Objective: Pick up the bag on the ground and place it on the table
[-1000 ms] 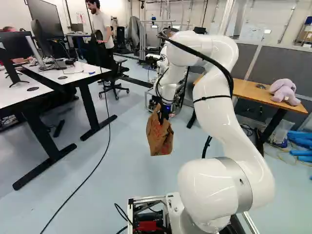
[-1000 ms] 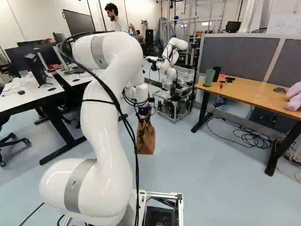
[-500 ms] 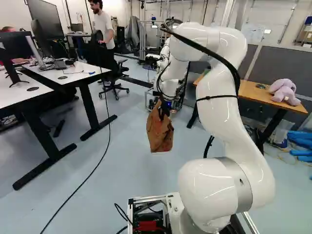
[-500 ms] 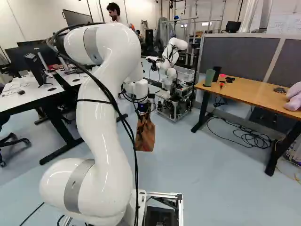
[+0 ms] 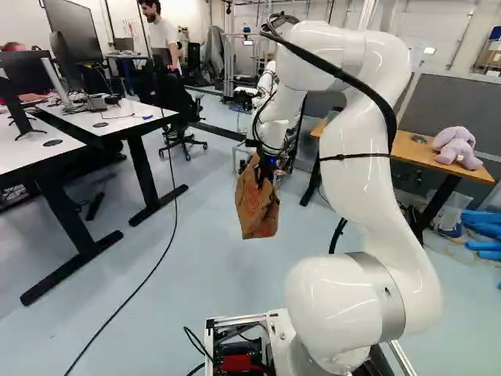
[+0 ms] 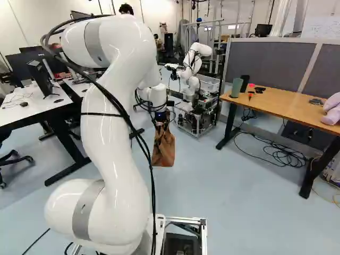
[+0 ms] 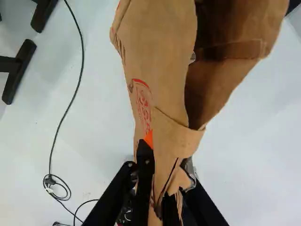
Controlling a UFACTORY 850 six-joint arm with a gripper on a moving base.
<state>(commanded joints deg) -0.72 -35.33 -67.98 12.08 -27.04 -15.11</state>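
black gripper (image 5: 267, 171) is pinching the brown paper bag (image 5: 257, 205) between both fingers, bag is hanging above the floor (image 5: 227, 274), well apart from the wooden table (image 6: 287, 106), green tumbler (image 6: 236, 87) is standing near the table's left edge in the right base view, lavender plush toy (image 5: 457, 149) is lying near its right edge in the left base view

A wooden tabletop (image 6: 287, 105) runs along the right of the right base view. On its far left end stand a green cup (image 6: 236, 87) and a black cup (image 6: 245, 83), with small black items (image 6: 260, 90) near them; a pale purple plush toy (image 5: 458, 147) lies at its right end.

At the left of that view, a white tabletop (image 6: 42, 110) carries a monitor (image 6: 40, 77) and a mouse (image 6: 24, 104).

Tangled black cables (image 6: 284, 155) lie on the pale blue floor (image 6: 239, 212); blue rolls (image 5: 484, 227) lie there at the left base view's right edge.
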